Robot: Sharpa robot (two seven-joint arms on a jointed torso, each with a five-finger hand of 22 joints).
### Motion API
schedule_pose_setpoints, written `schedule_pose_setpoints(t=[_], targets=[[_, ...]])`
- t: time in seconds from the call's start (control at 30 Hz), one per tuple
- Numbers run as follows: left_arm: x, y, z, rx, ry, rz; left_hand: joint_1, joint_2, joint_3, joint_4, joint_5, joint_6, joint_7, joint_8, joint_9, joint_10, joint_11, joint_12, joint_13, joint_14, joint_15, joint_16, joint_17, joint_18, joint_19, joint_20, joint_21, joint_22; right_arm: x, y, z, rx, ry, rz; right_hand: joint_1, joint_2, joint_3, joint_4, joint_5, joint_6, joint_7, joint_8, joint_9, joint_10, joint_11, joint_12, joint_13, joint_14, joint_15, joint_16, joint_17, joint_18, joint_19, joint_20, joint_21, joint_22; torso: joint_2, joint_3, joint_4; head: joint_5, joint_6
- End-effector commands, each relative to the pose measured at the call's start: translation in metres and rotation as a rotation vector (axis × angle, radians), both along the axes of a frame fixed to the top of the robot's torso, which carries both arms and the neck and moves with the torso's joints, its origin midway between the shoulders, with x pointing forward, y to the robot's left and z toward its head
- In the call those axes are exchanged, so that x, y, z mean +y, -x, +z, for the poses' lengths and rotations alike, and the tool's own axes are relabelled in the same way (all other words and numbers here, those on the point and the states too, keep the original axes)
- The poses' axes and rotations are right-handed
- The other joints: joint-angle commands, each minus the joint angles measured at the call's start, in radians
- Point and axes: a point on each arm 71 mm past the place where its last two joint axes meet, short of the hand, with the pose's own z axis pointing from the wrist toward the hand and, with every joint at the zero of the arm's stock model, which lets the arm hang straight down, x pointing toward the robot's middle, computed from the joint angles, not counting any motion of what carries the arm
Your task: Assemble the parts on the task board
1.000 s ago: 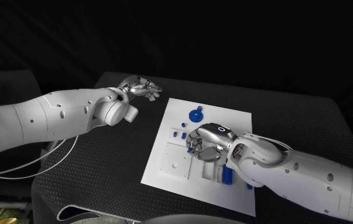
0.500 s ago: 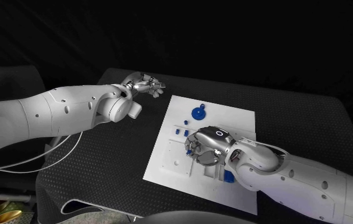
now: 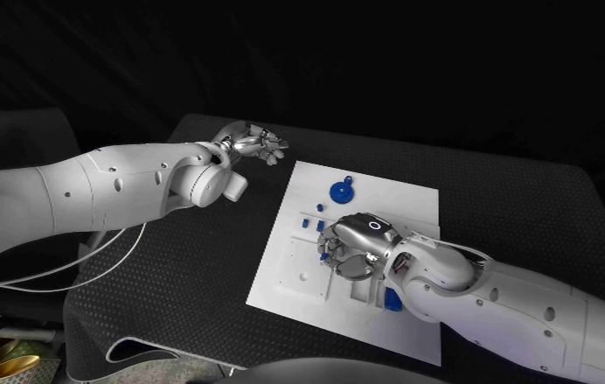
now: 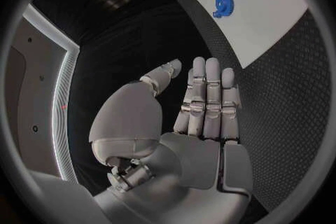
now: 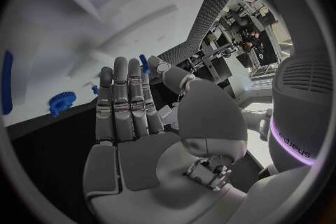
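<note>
On the counter [image 3: 164,279]: white board [image 3: 404,196], central, slots and recesses moulded in. Left robot hand [image 3: 256,146]: off the board's far corner, fingers partly bent and close together, holding nothing. Right robot hand [image 3: 350,246]: low over the board's middle, fingers bent down around a small blue part [image 3: 327,259]; whether it grips cannot be told. Blue gear [image 3: 340,192]: on the board's far end. Blue bar [image 3: 392,300]: near end, beside the right wrist. Step judged: picking or seating a mid-board part; next calls for a sure pinch and alignment.

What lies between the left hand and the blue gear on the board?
In the head view, only bare black table and white task board lie between left hand and blue gear.
</note>
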Motion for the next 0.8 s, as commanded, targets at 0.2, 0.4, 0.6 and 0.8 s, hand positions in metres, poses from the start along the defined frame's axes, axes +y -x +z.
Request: schedule_pose_setpoints(t=[0.2, 0.4, 0.6, 0.8], targets=[[-0.0055, -0.0011, 0.0027, -0.013, 0.016, -0.014, -0.001, 0.01, -0.005, -0.003, 0.004, -0.007, 0.0, -0.006, -0.002, -0.006, -0.002, -0.005, 0.001, -0.005, 0.0, -0.006, -0.002, -0.004, -0.007, 0.0, -0.007, 0.021, 0.0048, 0.0009, -0.0024, -0.009, 0.043, 0.007, 0.003, -0.005, 0.003, 0.006, -0.001, 0.03, -0.023, 0.003, 0.055, 0.008, 0.003, 0.005, 0.001, 0.005, 0.001, 0.005, 0.002, 0.014, 0.008, -0.001, 0.005, 0.023, -0.001, 0.0001, 0.001, -0.005, -0.003], [-0.0074, -0.0013, 0.0026, -0.012, 0.017, -0.019, -0.001, 0.011, -0.006, -0.003, 0.004, -0.007, 0.0, -0.006, -0.002, -0.006, -0.002, -0.005, 0.001, -0.005, 0.0, -0.006, -0.002, -0.004, -0.007, 0.0, -0.007, 0.021, 0.006, -0.0004, -0.0035, -0.011, 0.053, 0.007, 0.004, -0.006, 0.004, 0.007, -0.001, 0.03, -0.023, 0.003, 0.055, 0.008, 0.003, 0.004, 0.001, 0.005, 0.001, 0.005, 0.002, 0.014, 0.008, -0.001, 0.005, 0.023, 0.0, 0.0002, 0.0013, -0.007, -0.001], [-0.0085, -0.0013, 0.0029, -0.012, 0.018, -0.021, -0.002, 0.011, -0.006, -0.003, 0.004, -0.007, 0.0, -0.006, -0.002, -0.006, -0.002, -0.006, 0.001, -0.005, 0.0, -0.006, -0.002, -0.004, -0.007, 0.0, -0.007, 0.021, 0.0064, -0.0004, -0.0045, -0.004, 0.064, 0.01, 0.004, -0.006, 0.004, 0.007, -0.001, 0.03, -0.023, 0.002, 0.055, 0.008, 0.003, 0.004, 0.001, 0.005, 0.001, 0.005, 0.002, 0.014, 0.008, -0.001, 0.005, 0.023, 0.001, 0.0008, -0.002, -0.004, -0.003], [-0.0087, -0.0015, 0.0028, -0.011, 0.018, -0.022, -0.001, 0.012, -0.006, -0.003, 0.004, -0.007, 0.0, -0.006, -0.002, -0.006, -0.002, -0.006, 0.001, -0.005, 0.0, -0.006, -0.002, -0.004, -0.007, 0.0, -0.007, 0.021, 0.0076, -0.0005, -0.0055, 0.001, 0.075, 0.012, 0.004, -0.007, 0.004, 0.008, -0.001, 0.03, -0.023, 0.002, 0.056, 0.008, 0.003, 0.004, 0.001, 0.005, 0.001, 0.005, 0.002, 0.014, 0.008, -0.001, 0.005, 0.023, 0.0, 0.0009, -0.0006, -0.007, -0.004]])
